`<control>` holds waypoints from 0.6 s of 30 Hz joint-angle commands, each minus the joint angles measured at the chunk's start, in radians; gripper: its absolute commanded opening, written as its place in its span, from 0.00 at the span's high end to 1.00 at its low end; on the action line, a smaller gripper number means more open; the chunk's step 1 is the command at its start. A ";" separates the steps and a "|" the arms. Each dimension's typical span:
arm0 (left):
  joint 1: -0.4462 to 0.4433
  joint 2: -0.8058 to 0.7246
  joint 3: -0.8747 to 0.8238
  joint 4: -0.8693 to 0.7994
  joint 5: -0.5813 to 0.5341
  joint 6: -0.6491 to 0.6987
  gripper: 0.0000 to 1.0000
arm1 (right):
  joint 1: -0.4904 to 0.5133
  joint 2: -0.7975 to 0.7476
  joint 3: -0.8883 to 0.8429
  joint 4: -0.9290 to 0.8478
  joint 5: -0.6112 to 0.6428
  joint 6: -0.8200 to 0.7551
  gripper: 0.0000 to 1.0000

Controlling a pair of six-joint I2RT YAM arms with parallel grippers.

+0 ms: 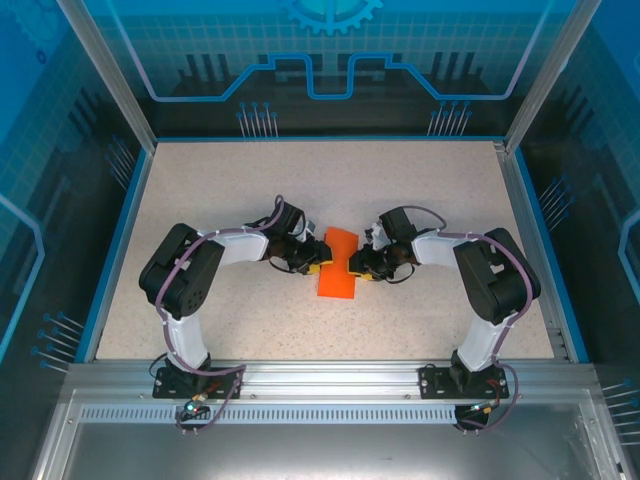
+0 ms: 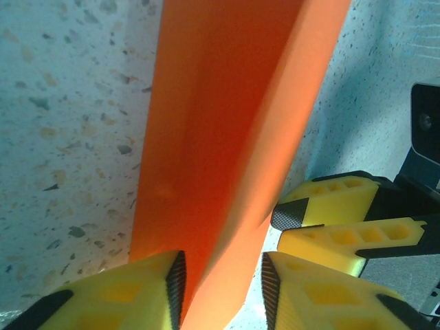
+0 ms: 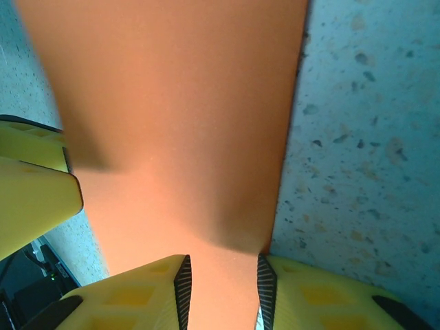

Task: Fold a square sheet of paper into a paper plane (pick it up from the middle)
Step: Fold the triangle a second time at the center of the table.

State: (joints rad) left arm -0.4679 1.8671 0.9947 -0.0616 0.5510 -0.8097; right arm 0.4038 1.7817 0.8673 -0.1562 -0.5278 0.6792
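I think the left fingers (image 1: pixel 318 264) and the right fingers (image 1: pixel 352 268) should hold the orange square sheet of paper (image 1: pixel 337 285) firmly and move gently together, so the crease comes out straight. The paper is folded into a long strip in the middle of the desk (image 1: pixel 200 190). Its near end pokes out toward the arms. Further on, the fingers meet it from both sides. The right fingers are part open at one edge. The left fingers stand a little apart around the other edge; I cannot tell if they pinch it.
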 commanded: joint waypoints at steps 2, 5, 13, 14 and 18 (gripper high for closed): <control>-0.007 -0.020 0.022 0.017 0.036 -0.005 0.61 | -0.005 -0.018 -0.005 0.004 -0.012 -0.018 0.66; -0.008 -0.018 0.014 0.038 0.042 -0.012 0.67 | -0.006 -0.023 -0.010 0.013 -0.021 -0.012 0.66; -0.007 -0.001 0.027 0.046 0.055 -0.013 0.81 | -0.013 -0.077 -0.025 -0.020 0.020 -0.032 0.65; -0.006 0.000 0.029 0.043 0.055 -0.009 0.82 | -0.017 -0.079 -0.029 -0.024 0.021 -0.031 0.65; -0.008 0.015 0.056 0.005 0.053 0.034 0.90 | -0.024 -0.076 -0.043 -0.008 0.003 -0.020 0.64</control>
State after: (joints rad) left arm -0.4679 1.8675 1.0080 -0.0246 0.5777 -0.8097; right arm 0.3973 1.7203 0.8429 -0.1558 -0.5240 0.6682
